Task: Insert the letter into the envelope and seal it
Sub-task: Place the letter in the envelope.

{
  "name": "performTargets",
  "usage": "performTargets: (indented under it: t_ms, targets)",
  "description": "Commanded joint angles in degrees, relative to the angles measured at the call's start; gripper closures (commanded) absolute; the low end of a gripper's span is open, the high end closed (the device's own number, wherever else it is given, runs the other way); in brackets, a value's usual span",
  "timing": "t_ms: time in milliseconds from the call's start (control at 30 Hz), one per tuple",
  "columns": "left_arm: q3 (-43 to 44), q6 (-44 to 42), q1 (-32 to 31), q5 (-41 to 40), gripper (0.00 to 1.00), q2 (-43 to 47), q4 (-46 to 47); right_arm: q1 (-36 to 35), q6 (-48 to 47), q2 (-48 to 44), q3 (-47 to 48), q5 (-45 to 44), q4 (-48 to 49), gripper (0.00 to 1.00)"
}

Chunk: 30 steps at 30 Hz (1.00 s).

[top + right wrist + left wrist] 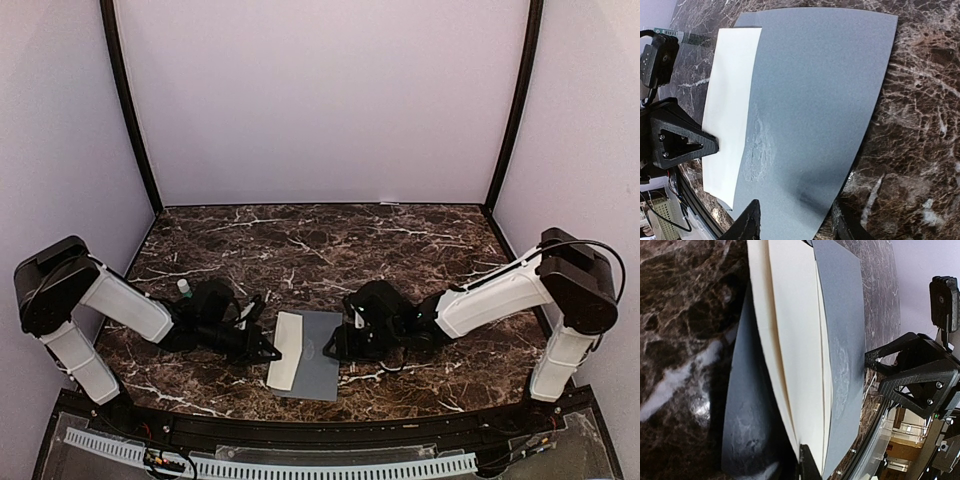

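Letter (287, 350) half out of envelope (322, 362) on desk (300, 240), long axis 12-to-6, poking toward 9 where left jaws meet its edge, grip unclear; right jaws, spread wide, straddle envelope's 3 o'clock edge.

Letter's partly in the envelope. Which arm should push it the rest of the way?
Left. The left pincer sits at the exposed edge of the letter, so it can push inward; the right pincer is over the envelope, likely steadying it.
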State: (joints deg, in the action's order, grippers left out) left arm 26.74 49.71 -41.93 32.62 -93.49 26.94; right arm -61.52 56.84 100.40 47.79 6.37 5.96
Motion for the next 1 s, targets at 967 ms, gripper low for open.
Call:
performTargets:
  t_ms: [967]
  targets:
    - [7.7,-7.0,-2.7,-6.2,0.69,4.6,-15.2,-2.0,-0.5,-0.9,2.0,-3.1,-4.4,0.56]
